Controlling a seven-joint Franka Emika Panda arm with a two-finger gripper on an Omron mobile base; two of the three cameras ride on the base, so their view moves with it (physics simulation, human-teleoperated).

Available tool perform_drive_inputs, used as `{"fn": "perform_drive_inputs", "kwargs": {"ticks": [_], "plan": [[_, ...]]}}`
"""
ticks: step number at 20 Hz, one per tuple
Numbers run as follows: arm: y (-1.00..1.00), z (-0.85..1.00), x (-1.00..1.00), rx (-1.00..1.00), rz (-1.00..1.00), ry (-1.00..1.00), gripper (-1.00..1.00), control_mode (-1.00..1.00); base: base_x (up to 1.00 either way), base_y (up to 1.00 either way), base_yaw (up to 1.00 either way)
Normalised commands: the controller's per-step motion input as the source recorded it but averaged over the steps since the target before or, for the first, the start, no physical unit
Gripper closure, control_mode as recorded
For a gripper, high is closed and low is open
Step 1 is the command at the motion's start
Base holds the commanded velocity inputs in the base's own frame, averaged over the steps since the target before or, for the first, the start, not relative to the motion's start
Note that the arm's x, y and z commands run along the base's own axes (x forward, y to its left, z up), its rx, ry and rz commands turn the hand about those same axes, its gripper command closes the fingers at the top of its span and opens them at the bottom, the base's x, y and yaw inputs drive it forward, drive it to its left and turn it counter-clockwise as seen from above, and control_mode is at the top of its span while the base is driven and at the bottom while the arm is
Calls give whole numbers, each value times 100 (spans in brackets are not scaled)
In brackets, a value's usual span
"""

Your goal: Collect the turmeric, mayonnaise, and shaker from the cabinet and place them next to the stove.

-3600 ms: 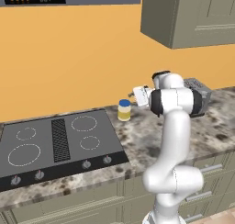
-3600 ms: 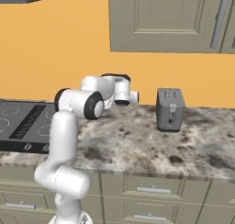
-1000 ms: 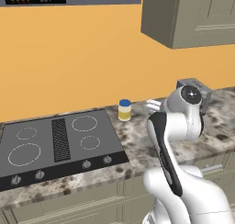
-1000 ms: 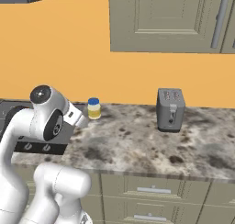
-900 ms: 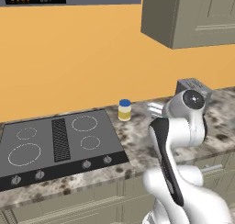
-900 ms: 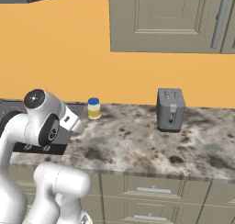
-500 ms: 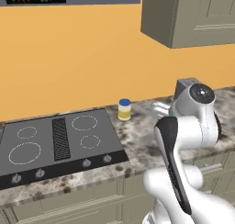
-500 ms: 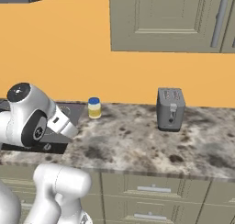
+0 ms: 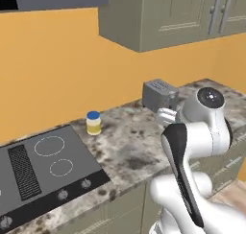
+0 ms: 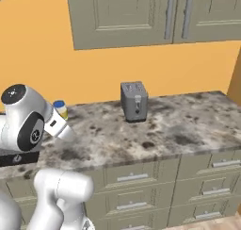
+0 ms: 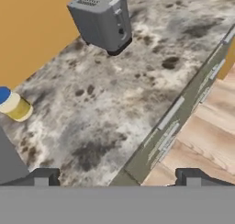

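Observation:
The mayonnaise [image 9: 93, 122], a pale yellow jar with a blue lid, stands upright on the counter just right of the stove [image 9: 43, 166]. It also shows behind my arm [image 10: 60, 109] and at the left edge of the hand view [image 11: 13, 104]. My gripper [image 11: 117, 178] is open with nothing between its fingers. It hangs above the counter's front edge, well away from the jar. The wall cabinet [image 9: 153, 17] overhead has its doors shut [image 10: 122, 17]. The turmeric and the shaker are out of view.
A grey toaster [image 9: 158, 95] stands against the orange wall to the right of the jar [image 10: 133, 102] [image 11: 102, 19]. Speckled stone counter [image 9: 129, 151] runs between stove and toaster. Drawer fronts [image 10: 141, 177] sit below it, and wood floor [image 11: 202, 140] lies beyond its edge.
The whole picture has shifted left in both base views, so the camera moved right. My arm has folded back from beside the jar. The jar has stayed where it was on the counter.

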Motion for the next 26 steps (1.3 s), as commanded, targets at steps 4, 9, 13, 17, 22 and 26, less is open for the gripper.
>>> {"fn": "perform_drive_inputs", "kwargs": {"ticks": [4,9,13,17,22,26], "plan": [[0,0,0,0,0,0,-100,100,0,0,-75],[0,0,0,0,0,0,-100,100,0,-5,-75],[0,0,0,0,0,0,-100,100,2,-22,-73],[0,0,0,0,0,0,-100,100,7,-38,-70],[0,0,0,0,0,0,-100,100,12,-50,-66],[0,0,0,0,0,0,-100,100,31,-54,-58]]}}
